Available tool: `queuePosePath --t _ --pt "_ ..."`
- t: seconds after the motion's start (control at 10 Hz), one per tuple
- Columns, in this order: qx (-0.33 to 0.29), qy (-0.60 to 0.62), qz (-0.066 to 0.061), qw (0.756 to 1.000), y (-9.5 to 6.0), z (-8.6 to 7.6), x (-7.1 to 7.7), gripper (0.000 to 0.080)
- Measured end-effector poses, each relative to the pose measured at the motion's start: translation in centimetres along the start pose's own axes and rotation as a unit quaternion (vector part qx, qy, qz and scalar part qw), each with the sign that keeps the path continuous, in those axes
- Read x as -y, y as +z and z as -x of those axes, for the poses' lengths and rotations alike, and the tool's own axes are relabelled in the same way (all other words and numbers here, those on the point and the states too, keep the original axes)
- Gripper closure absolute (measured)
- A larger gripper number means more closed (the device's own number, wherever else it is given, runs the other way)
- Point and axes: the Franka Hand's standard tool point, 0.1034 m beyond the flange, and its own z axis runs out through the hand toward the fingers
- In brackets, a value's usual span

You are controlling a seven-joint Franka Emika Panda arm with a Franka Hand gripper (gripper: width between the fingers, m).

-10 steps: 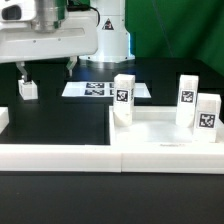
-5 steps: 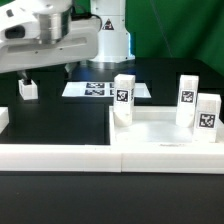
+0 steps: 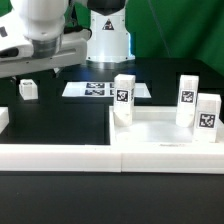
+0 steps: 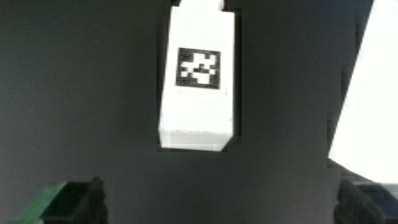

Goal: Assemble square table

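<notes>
Gripper (image 4: 214, 200) fingers spread apart, empty, with a smooth white rectangular leg block (image 4: 201, 80) at 12 o'clock

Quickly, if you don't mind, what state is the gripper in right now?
Gripper: open and empty, its fingertips spread wide, with a white tagged leg block lying on the black table beyond them, not between them.

The arm (image 3: 45, 30) is glossy white plastic with rounded shells and dark seams at its joints, and behind it stands a white base (image 3: 108, 38) bearing a black triangular label. The gripper (image 4: 217, 198) ends in two dark fingers (image 4: 71, 198), blurred in the wrist view with faint green edges.
</notes>
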Motion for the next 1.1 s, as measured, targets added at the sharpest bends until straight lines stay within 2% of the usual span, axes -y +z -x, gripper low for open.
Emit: queuePosePath --t 0.1,0.2,0.3,0.4,0.9,1.1 --pt "0.002 0.003 0.003 1.000 0.2 0.1 -0.1 0.0151" --pt "0.027 0.016 0.020 0.999 1.4 0.5 -0.6 0.0151" --pt "0.049 0.027 0.031 0.998 2.5 0.9 -0.9 0.0151" --pt "0.062 0.047 0.026 0.997 3.2 1.2 -1.0 0.0151" --pt "0.064 0.047 0.025 0.997 3.3 1.3 -1.0 0.0151" --pt "0.104 0.067 0.010 0.992 5.0 1.7 0.3 0.0151"
